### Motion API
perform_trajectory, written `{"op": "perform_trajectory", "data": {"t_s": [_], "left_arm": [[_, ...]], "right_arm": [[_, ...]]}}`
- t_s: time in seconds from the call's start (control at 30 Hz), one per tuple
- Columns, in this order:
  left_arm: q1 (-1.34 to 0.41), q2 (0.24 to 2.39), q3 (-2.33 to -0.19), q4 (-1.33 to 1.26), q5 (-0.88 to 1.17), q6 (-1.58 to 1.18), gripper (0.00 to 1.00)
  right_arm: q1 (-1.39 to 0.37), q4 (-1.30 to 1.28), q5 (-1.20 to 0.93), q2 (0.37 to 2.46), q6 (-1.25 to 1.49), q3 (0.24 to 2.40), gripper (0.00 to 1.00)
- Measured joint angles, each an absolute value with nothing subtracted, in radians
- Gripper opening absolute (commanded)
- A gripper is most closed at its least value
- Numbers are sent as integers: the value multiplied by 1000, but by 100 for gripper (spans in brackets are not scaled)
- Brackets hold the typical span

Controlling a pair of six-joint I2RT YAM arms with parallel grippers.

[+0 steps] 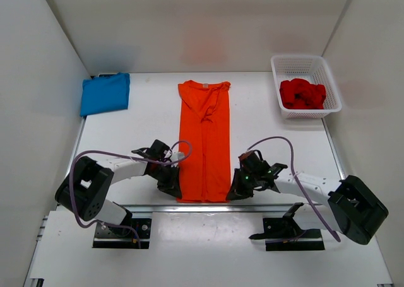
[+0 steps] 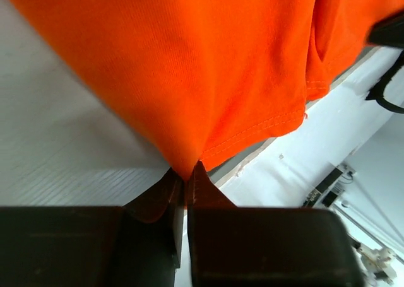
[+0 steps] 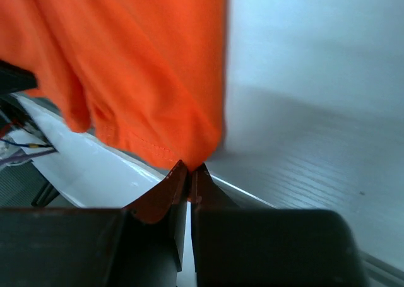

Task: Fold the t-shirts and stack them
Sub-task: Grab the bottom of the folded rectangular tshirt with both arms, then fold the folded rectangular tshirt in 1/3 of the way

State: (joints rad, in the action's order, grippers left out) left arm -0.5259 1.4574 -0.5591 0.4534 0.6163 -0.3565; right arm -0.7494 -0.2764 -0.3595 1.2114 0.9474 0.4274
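Note:
The orange t-shirt (image 1: pixel 205 142) lies as a long narrow strip down the middle of the table, collar at the far end. My left gripper (image 1: pixel 173 187) is shut on its near left hem corner, the cloth (image 2: pixel 189 79) pinched between the fingertips (image 2: pixel 201 173). On the near right corner my right gripper (image 1: pixel 235 189) is shut the same way, orange cloth (image 3: pixel 139 66) caught in its tips (image 3: pixel 178 171). A folded blue t-shirt (image 1: pixel 105 93) rests at the far left. The red t-shirt (image 1: pixel 302 94) is bunched inside the basket.
A white lattice basket (image 1: pixel 305 65) stands at the far right corner. White walls enclose the table on three sides. The near table edge with its metal rail (image 1: pixel 202 207) runs just behind both grippers.

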Motion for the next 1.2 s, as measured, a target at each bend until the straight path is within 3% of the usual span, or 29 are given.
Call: {"op": "perform_trajectory", "data": {"t_s": [0.13,0.27,0.87,1.2], "left_arm": [[-527,1458,-588,482,594,-327,12],[-526,1468,-659,542,580,-295,4],[-340,1846,-1353,689,517,-210,4],[-315,1958,-1455,701,446,-203,4]], "right_arm": [[-684,-310,-368,1234,891,518,1],[-641,-336,-380,1308,819,678,0],[-430,-445,-403,1734,492,1242,0],[-375,-462,-406,1869,434,1378,0]]}}
